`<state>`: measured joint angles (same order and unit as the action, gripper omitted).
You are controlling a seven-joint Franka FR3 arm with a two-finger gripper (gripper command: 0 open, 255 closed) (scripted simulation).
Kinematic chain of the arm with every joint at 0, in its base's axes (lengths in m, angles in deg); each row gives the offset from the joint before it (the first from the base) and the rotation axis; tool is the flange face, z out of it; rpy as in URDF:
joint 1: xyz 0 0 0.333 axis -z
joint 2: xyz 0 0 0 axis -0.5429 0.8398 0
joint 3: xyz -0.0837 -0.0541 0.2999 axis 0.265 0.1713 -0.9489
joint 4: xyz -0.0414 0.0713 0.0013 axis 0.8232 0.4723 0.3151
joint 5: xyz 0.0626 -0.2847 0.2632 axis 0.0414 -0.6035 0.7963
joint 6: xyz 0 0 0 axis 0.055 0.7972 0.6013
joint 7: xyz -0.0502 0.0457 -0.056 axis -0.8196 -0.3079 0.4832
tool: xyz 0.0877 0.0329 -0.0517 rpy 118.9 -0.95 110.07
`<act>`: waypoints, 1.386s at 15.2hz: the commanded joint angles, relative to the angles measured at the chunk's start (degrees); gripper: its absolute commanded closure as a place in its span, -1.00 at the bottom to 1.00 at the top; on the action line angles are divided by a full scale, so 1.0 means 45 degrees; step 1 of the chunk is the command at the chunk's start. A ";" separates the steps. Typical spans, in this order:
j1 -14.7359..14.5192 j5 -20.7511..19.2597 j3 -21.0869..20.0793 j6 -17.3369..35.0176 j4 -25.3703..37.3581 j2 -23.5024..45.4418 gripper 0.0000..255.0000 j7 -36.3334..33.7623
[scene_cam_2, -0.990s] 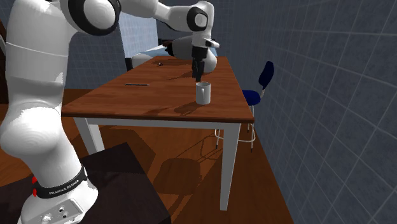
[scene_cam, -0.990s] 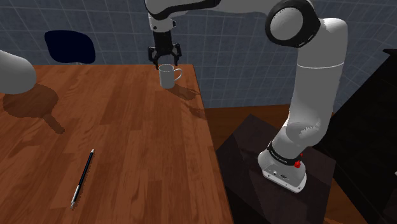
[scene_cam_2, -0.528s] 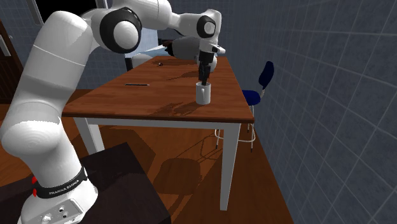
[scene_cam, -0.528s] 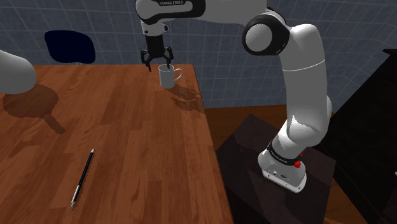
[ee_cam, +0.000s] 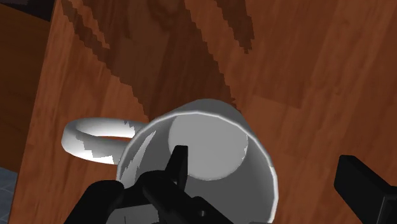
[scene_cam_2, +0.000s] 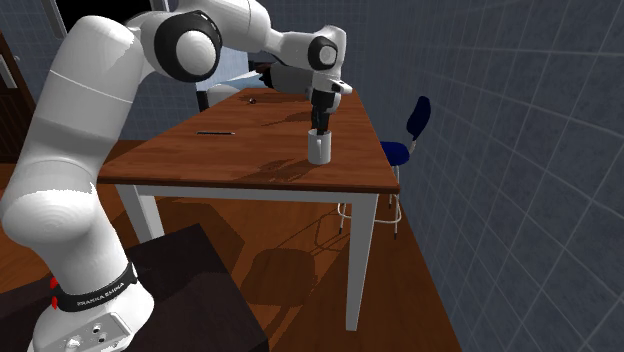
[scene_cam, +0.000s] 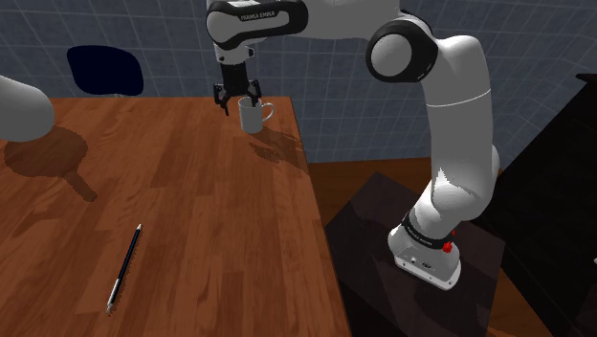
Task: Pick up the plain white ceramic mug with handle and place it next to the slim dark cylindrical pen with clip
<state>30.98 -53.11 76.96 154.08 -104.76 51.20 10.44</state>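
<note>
The white mug (scene_cam: 253, 116) stands upright near the far corner of the wooden bench (scene_cam: 191, 220), well apart from the dark pen (scene_cam: 124, 268) lying toward the shoulder view's lower left. The end effector (scene_cam: 239, 96) sits right at the mug's rim with its fingers spread and gripping nothing. In the wrist view one finger (ee_cam: 179, 164) reaches over the mug's opening and the other stands outside the wall opposite the handle. Half a second ago it hung slightly higher; the mug hasn't budged.
</note>
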 commanded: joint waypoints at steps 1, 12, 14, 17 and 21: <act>0.0004 0.0001 0.0000 0.0025 -0.0034 -0.0012 -1.00 0.0004; 0.0004 0.0001 0.0000 0.0021 -0.0029 -0.0009 1.00 0.0004; 0.0004 0.0001 0.0000 0.0025 -0.0034 -0.0012 1.00 0.0004; -0.0013 0.0007 -0.0008 -0.0468 0.0428 -0.0044 1.00 -0.0016; -0.0045 0.0006 -0.0018 -0.1159 0.1132 -0.0033 1.00 -0.0046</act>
<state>30.75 -53.12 76.89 149.48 -99.99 51.31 10.24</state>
